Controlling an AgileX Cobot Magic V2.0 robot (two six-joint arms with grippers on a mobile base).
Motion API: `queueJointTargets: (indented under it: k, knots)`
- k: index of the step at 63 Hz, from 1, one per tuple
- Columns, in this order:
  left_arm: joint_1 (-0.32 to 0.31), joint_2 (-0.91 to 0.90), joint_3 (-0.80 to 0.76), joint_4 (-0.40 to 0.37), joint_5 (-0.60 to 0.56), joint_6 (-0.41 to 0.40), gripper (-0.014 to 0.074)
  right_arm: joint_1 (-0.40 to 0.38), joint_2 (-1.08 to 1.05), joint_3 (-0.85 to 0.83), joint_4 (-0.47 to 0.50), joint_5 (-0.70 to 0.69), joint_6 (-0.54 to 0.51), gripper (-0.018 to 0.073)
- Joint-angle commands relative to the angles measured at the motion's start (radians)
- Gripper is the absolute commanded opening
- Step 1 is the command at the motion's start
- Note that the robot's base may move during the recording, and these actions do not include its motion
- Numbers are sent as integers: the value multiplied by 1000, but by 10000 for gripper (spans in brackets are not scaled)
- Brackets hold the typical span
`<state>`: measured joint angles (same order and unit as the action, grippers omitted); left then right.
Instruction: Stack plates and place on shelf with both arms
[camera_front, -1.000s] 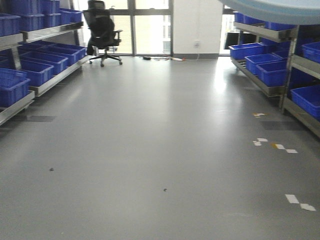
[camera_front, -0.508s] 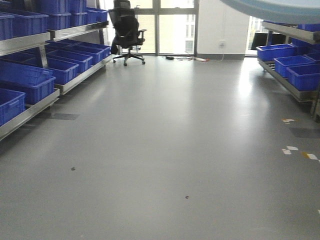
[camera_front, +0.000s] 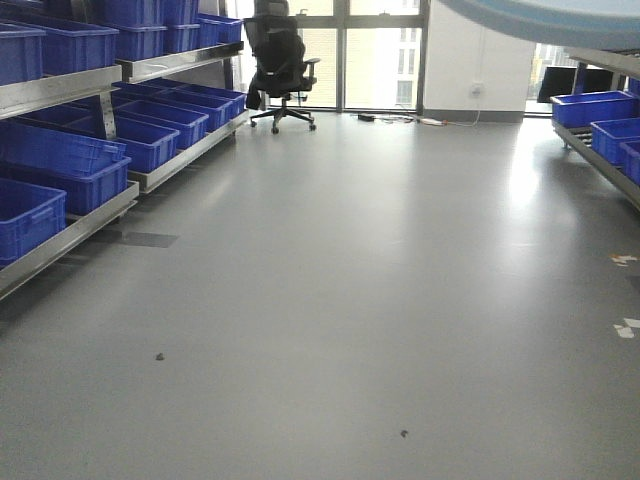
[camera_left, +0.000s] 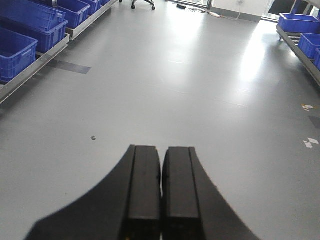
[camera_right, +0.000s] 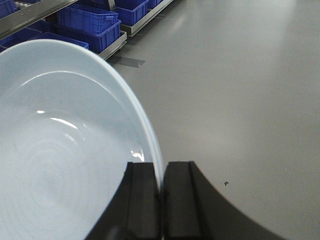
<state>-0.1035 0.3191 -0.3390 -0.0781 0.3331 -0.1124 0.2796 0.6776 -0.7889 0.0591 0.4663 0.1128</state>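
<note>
Right gripper (camera_right: 161, 172) pinches the rim of the pale blue plate (camera_right: 65, 140) at lower left. Blue crates (camera_right: 90, 22) on shelf (camera_right: 30, 17) upper left; grey floor (camera_right: 240, 90) right.

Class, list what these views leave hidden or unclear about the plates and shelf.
Right wrist view: plate runs off left and bottom edges; a second one underneath cannot be told.
Front view: only its rim shows, cut by top edge.
Front view: shelf cut by left edge.
</note>
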Motion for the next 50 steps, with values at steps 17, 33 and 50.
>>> queueJointTargets:
  k: [17, 33, 50]
  knots:
    - [0, 8, -31, -4, -91, -9, 92, -7, -5, -29, 4, -98, -3, 48]
    - [0, 8, -31, -4, -91, -9, 92, -7, -5, -29, 4, -98, -3, 48]
    - [0, 8, -31, -4, -91, -9, 92, -7, -5, -29, 4, -98, -3, 48]
